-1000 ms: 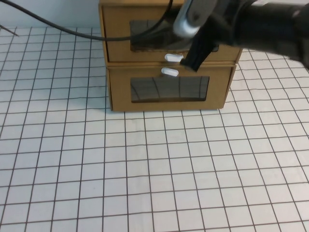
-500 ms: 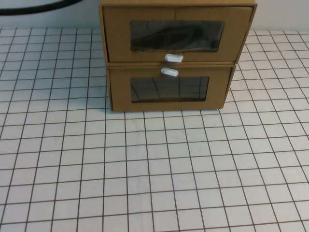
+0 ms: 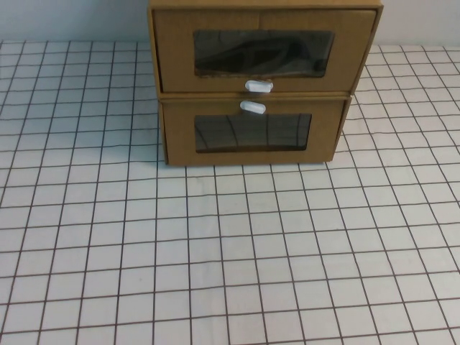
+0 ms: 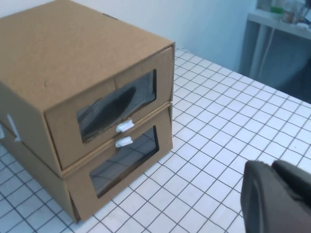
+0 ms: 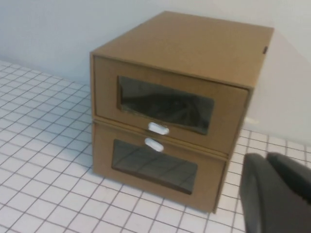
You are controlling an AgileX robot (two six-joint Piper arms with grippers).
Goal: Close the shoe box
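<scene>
Top brown cardboard shoe box (image 3: 262,50) with a clear window sits pushed in on its twin (image 3: 251,131). Left claw (image 4: 277,199) and right claw (image 5: 274,194) hang off to the sides; can't tell their state.

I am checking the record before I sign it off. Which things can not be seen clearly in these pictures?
- Left gripper: left wrist view, cut off by the picture's corner; not in the high view.
- Right gripper: right wrist view, likewise cut off.
- Shoe box contents: a dark shape behind the window, unidentifiable.
- Lower box contents: glare on its window.
</scene>
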